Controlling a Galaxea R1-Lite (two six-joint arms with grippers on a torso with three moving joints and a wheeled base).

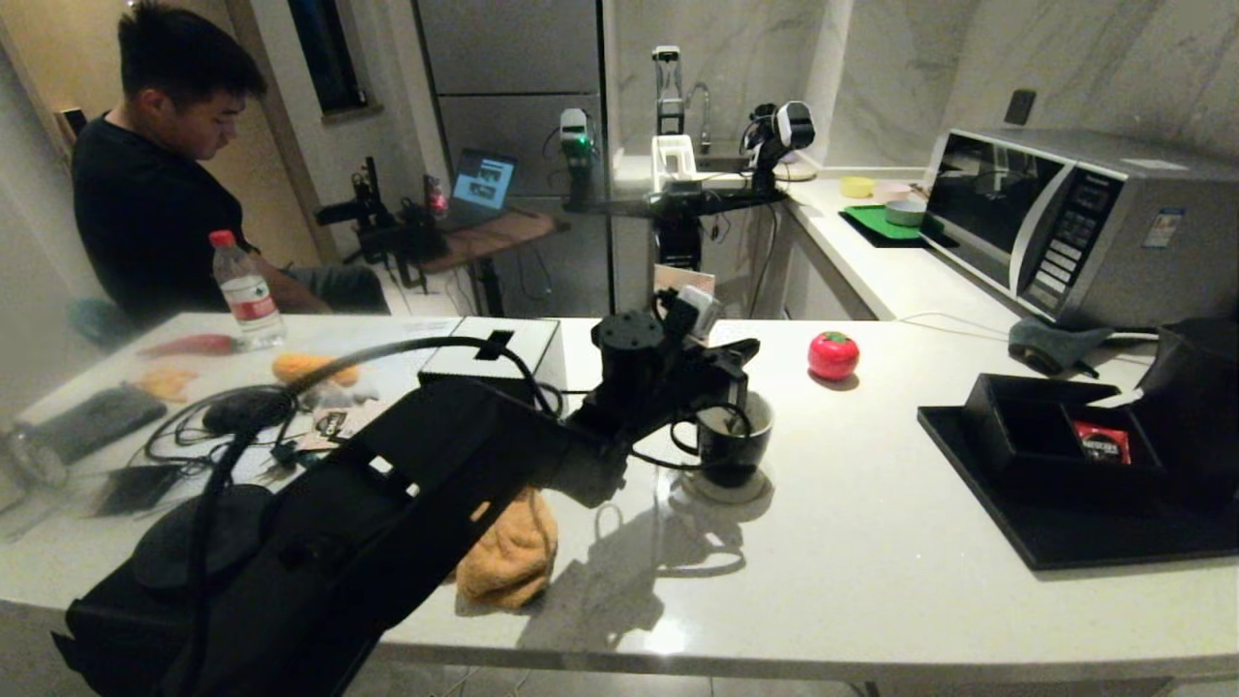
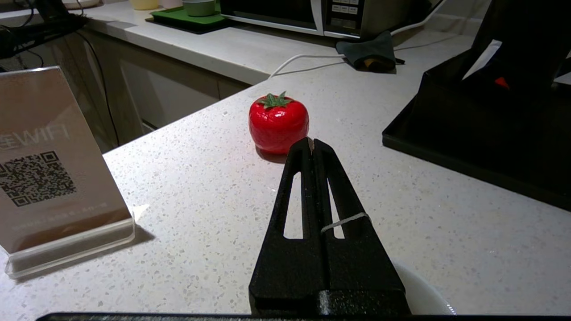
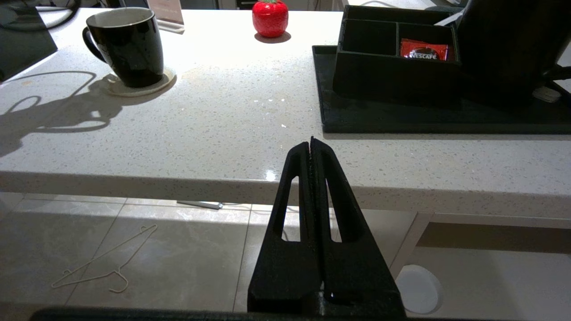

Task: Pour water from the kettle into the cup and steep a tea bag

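Observation:
The black cup [image 1: 736, 450] [image 3: 127, 47] stands on a pale coaster at mid-counter. My left gripper [image 1: 747, 350] [image 2: 312, 141] hovers just above it, pointing level toward the back. Its jaws are shut on a thin white string [image 2: 345, 220] that runs over one finger. The tea bag itself is hidden below the gripper. Only a sliver of the cup's white rim [image 2: 424, 294] shows under the fingers, and I cannot see water in the cup. The black kettle [image 1: 1200, 387] [image 3: 508, 44] stands on the tray at the right. My right gripper [image 3: 311, 142] is shut and empty, parked in front of the counter's near edge.
Behind the cup sits a red tomato-shaped thing [image 1: 832, 355]. The black tray [image 1: 1065, 523] bears a compartmented box [image 1: 1036, 416] with a red sachet [image 1: 1101, 442]. A WiFi sign [image 2: 49, 169], an orange cloth [image 1: 508, 552] and a microwave [image 1: 1065, 223] are around. A person [image 1: 165, 194] sits back left.

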